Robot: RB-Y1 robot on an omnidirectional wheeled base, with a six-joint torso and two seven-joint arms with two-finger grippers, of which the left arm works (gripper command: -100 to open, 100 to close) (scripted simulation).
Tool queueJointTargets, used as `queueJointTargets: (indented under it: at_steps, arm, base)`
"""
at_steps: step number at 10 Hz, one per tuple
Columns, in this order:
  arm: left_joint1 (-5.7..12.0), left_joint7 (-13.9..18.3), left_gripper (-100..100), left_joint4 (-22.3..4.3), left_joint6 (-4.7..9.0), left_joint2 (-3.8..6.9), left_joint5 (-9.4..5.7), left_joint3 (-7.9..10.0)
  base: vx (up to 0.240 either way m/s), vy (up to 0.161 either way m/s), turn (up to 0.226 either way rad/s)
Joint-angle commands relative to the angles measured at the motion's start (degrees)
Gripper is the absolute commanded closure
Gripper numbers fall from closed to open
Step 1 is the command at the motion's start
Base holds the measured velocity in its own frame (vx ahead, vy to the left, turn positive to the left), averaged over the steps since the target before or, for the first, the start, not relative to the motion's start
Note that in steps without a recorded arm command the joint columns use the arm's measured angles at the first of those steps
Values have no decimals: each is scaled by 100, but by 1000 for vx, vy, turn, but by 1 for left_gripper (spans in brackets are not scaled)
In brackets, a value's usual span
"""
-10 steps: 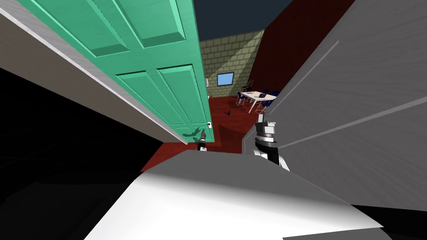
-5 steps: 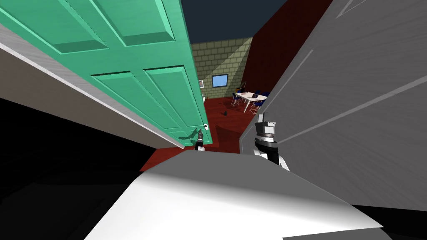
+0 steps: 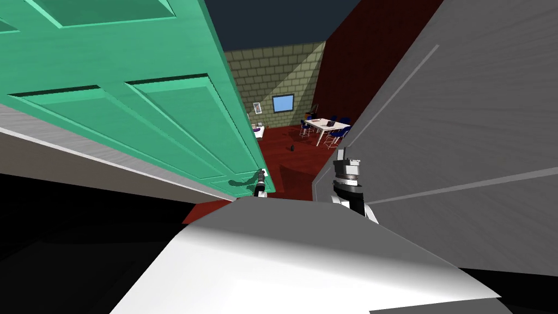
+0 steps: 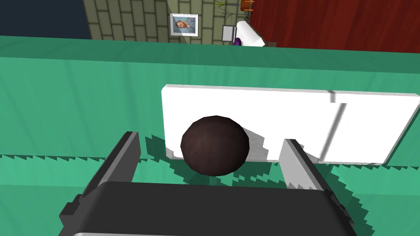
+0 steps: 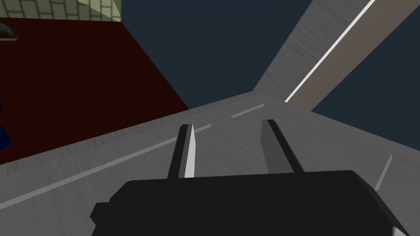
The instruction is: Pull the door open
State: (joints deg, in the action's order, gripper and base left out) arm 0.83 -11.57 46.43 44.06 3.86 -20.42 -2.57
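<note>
The left hand (image 4: 209, 137) hangs open at the green door (image 4: 82, 106), its fingers (image 4: 293, 162) flanking the dark round knob (image 4: 215, 147) without touching it. The right hand (image 5: 227, 125), its fingers apart on nothing, is well to the right of the door.

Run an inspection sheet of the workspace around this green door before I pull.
Surface: red-brown floor past the doorway.
Job's things: green panelled door, standing partly open; dark round knob on a white plate.
Clutter: one small dark thing on the floor, too small to identify.
Grippers: left claw open, one finger on either side of the knob with gaps showing; right claw open, holding nothing, beside the grey panel.
Cables: nothing seen.
Surroundings: brick wall, white table and blue chairs in the room beyond; black area on my left.
</note>
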Motion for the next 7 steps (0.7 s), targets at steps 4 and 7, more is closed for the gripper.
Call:
queueJointTargets:
  at_steps: [4,7]
  arm:
    - [11,-3,100,-4,-8,7,-1,3]
    - [3,17,100,-1,-10,17,1,-24]
  base:
    - [-25,2,-5]
    - [-42,10,-13]
